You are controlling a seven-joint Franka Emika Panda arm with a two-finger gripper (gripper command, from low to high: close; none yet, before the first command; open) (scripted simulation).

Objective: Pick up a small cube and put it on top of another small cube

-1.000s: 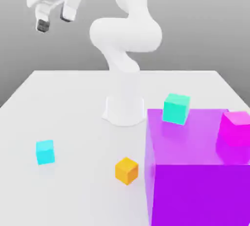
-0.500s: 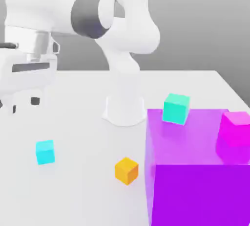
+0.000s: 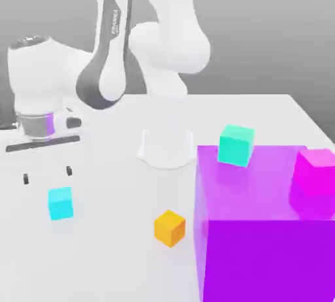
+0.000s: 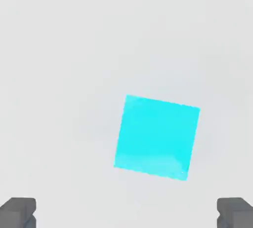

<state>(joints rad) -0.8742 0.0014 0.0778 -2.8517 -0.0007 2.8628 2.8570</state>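
The pincer (image 3: 47,178) hangs just above the cyan cube (image 3: 60,203), its two fingertips (image 3: 26,179) spread wide with nothing between them. Seen from the hand, the cube (image 4: 157,137) lies on the white table (image 3: 98,248) a little askew to the line between the two pads, so the wrist may need a slight turn before closing. The cube is not yet gripped; it rests near the exterior view's left edge of the table. The teal cube (image 3: 235,144) it must land on sits well apart, on top of the big purple cube (image 3: 262,229), near its far left corner. An orange cube (image 3: 169,228) and a magenta cube (image 3: 315,183) are bystanders. By my reckoning only the approach is under way: lowering, grasping, carrying and stacking all remain.
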